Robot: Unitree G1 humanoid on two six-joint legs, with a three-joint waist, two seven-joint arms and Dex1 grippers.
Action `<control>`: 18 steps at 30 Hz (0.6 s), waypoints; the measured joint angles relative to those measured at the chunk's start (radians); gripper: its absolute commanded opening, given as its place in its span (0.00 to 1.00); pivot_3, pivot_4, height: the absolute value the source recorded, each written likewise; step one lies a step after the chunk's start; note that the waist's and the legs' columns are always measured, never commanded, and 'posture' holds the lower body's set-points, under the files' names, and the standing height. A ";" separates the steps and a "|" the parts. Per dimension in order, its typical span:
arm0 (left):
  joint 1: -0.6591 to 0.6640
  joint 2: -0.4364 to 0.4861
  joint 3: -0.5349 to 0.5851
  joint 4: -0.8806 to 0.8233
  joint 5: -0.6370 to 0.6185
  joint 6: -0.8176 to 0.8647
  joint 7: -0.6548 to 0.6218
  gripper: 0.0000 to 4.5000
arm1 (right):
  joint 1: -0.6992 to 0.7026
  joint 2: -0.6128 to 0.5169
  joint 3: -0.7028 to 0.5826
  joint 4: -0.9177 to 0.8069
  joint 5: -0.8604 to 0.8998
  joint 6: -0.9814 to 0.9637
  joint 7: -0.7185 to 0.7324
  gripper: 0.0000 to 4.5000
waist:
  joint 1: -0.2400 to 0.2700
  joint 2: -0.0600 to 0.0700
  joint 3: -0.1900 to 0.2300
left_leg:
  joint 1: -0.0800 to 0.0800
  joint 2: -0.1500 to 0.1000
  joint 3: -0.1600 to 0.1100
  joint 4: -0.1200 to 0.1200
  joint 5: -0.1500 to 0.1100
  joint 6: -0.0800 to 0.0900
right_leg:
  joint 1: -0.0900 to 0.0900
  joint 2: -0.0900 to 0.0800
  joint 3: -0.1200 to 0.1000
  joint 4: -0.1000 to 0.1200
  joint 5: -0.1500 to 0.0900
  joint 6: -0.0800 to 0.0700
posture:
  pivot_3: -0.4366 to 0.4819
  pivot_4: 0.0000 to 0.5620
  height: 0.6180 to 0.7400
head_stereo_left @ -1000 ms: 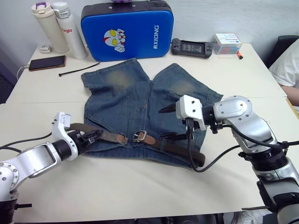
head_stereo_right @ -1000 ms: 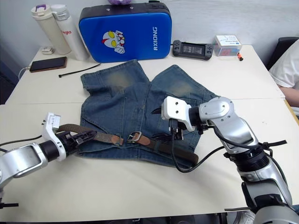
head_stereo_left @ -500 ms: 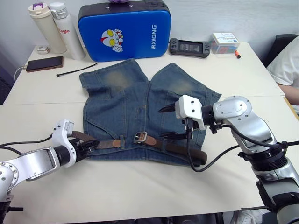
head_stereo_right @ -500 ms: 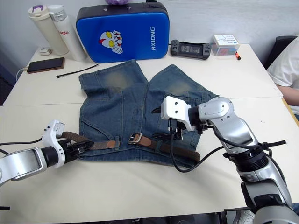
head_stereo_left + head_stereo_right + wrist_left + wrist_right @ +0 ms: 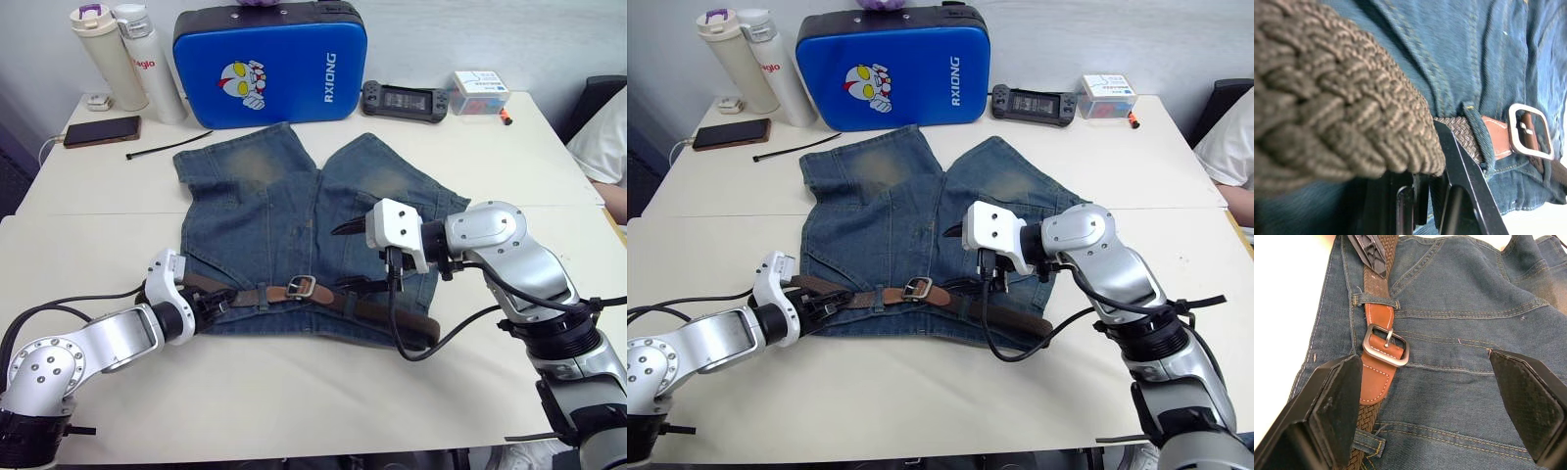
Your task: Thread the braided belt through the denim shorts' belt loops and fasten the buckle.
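The denim shorts [image 5: 294, 211] lie flat mid-table, waistband toward me. Along that waistband runs the braided belt [image 5: 387, 315], passing under a belt loop [image 5: 1375, 299] just beside the silver buckle [image 5: 302, 288]. The buckle's prong sits across a tan leather tab. My left gripper [image 5: 212, 302] is at the shorts' left waist corner, shut on the belt's woven left end [image 5: 1327, 112]. My right gripper [image 5: 351, 258] hovers over the right half of the waistband, open wide, with the buckle [image 5: 1386, 345] to the left of its fingertips [image 5: 1334, 406] and not touched.
At the back stand a blue case [image 5: 269, 61], two bottles [image 5: 98, 54], a phone [image 5: 101, 130], a black cable tie [image 5: 162, 147], a game controller [image 5: 402, 98] and a small box [image 5: 480, 90]. A person's sleeve [image 5: 609, 137] is at the right edge. A black cable [image 5: 416, 351] loops below my right wrist.
My left gripper has moved right, to the shorts' left corner, carrying the belt end with it. The belt now lies straighter along the waistband. The right arm has stayed put.
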 measured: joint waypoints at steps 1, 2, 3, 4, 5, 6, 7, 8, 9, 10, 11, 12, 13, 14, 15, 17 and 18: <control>-0.013 0.001 -0.009 -0.005 0.000 0.008 -0.007 0.00 | 0.000 0.001 0.000 -0.006 0.000 0.002 -0.002 0.97 | 0.001 0.000 0.000 | 0.000 0.000 0.000 0.000 0.000 0.000 | 0.000 0.000 0.000 0.000 0.000 0.000 | 0.48 0.27 0.87; -0.025 0.001 -0.016 -0.010 0.000 0.013 -0.013 0.00 | 0.000 0.001 0.000 -0.014 0.001 0.005 -0.003 0.97 | 0.001 0.000 0.000 | 0.000 0.000 0.000 0.000 0.000 0.000 | 0.000 0.000 0.000 0.000 0.000 0.000 | 0.48 0.27 0.87; -0.044 0.001 -0.029 -0.013 0.001 0.021 -0.020 0.00 | 0.000 0.001 0.000 -0.017 0.001 0.010 -0.004 0.97 | 0.002 0.000 0.000 | 0.000 0.000 0.000 0.000 0.000 0.000 | 0.000 0.000 0.000 0.000 0.000 0.000 | 0.48 0.27 0.87; -0.059 0.001 -0.039 -0.016 0.005 0.029 -0.029 0.00 | 0.001 0.004 0.000 -0.018 0.002 0.016 -0.007 0.97 | 0.002 0.000 0.000 | 0.000 0.000 0.000 0.000 0.000 0.000 | 0.000 0.000 0.000 0.000 0.000 0.000 | 0.48 0.27 0.87; -0.075 0.003 -0.051 -0.016 0.019 0.040 -0.040 0.00 | 0.002 0.004 0.000 -0.019 0.002 0.021 -0.010 0.97 | 0.002 0.000 0.000 | 0.000 0.000 0.000 0.000 0.000 0.000 | 0.000 0.000 0.000 0.000 0.000 0.000 | 0.48 0.27 0.87; -0.083 0.005 -0.058 -0.016 0.029 0.048 -0.048 0.00 | 0.003 0.004 0.000 -0.019 0.002 0.022 -0.012 0.97 | 0.002 0.000 0.000 | 0.000 0.000 0.000 0.000 0.000 0.000 | 0.000 0.001 0.000 0.000 0.000 0.000 | 0.48 0.27 0.87; -0.093 0.007 -0.067 -0.015 0.045 0.056 -0.058 0.00 | 0.004 0.004 0.000 -0.020 0.002 0.024 -0.014 0.97 | 0.002 0.000 0.000 | 0.000 0.000 0.000 0.000 0.000 0.000 | 0.000 0.001 0.000 0.000 0.000 0.000 | 0.48 0.27 0.87; -0.108 0.007 -0.078 -0.013 0.065 0.066 -0.071 0.00 | 0.005 0.004 0.000 -0.021 0.002 0.027 -0.017 0.97 | 0.003 0.000 0.000 | 0.000 0.000 0.001 0.000 0.000 0.000 | 0.000 0.001 0.000 0.000 0.000 0.000 | 0.48 0.27 0.87; -0.123 0.007 -0.086 -0.013 0.080 0.074 -0.085 0.00 | 0.008 0.004 0.000 -0.024 0.002 0.029 -0.019 0.97 | 0.004 0.000 0.000 | 0.000 0.000 0.001 0.000 0.000 0.000 | 0.000 0.001 0.000 0.000 0.000 0.000 | 0.48 0.27 0.87; -0.138 0.007 -0.092 -0.013 0.101 0.086 -0.101 0.00 | 0.009 0.004 0.000 -0.028 0.002 0.032 -0.021 0.97 | 0.006 0.000 0.000 | 0.000 0.000 0.001 0.000 0.000 0.000 | 0.000 0.002 0.000 0.000 0.000 0.000 | 0.48 0.27 0.87; -0.159 0.007 -0.102 -0.010 0.121 0.098 -0.116 0.00 | 0.011 0.004 0.000 -0.033 0.002 0.040 -0.023 0.97 | 0.008 0.000 0.000 | 0.000 0.000 0.001 0.000 0.000 0.000 | 0.000 0.002 0.000 0.000 0.000 0.000 | 0.48 0.27 0.87; -0.173 0.007 -0.110 -0.009 0.135 0.108 -0.130 0.00 | 0.012 0.004 0.000 -0.039 0.004 0.044 -0.023 0.97 | 0.010 0.000 0.000 | 0.000 0.000 0.001 0.000 0.000 0.000 | 0.000 0.002 0.000 0.000 0.000 0.000 | 0.48 0.27 0.87; -0.187 0.007 -0.121 -0.005 0.158 0.123 -0.147 0.00 | 0.018 0.002 -0.001 -0.050 0.006 0.050 -0.023 0.97 | 0.011 0.000 0.000 | 0.000 -0.001 0.001 0.000 0.000 0.000 | 0.000 0.002 0.000 0.001 0.000 0.000 | 0.48 0.27 0.87; -0.201 0.007 -0.132 0.004 0.186 0.142 -0.168 0.00 | 0.027 0.002 -0.001 -0.063 0.010 0.058 -0.022 0.97 | 0.013 0.000 0.000 | 0.000 -0.001 0.001 0.000 0.000 0.000 | 0.000 0.002 0.000 0.001 0.000 0.000 | 0.48 0.27 0.87; -0.206 0.006 -0.139 0.014 0.207 0.154 -0.185 0.00 | 0.037 -0.001 -0.001 -0.074 0.015 0.068 -0.021 0.97 | 0.013 0.000 0.000 | 0.000 -0.001 0.001 0.000 0.000 0.000 | 0.000 0.003 0.000 0.001 0.000 0.000 | 0.48 0.27 0.87; -0.213 0.004 -0.150 0.024 0.241 0.173 -0.213 0.00 | 0.059 -0.011 -0.001 -0.099 0.025 0.087 -0.018 0.97 | 0.013 0.000 0.000 | 0.000 -0.001 0.001 0.000 0.000 0.000 | 0.000 0.003 0.000 0.001 0.000 0.000 | 0.48 0.27 0.87; -0.226 0.003 -0.158 0.028 0.270 0.187 -0.239 0.00 | 0.074 -0.021 -0.001 -0.115 0.029 0.094 -0.018 0.97 | 0.013 0.000 0.000 | 0.000 -0.001 0.001 0.000 0.000 0.000 | 0.000 0.002 0.000 0.001 0.000 0.000 | 0.48 0.27 0.87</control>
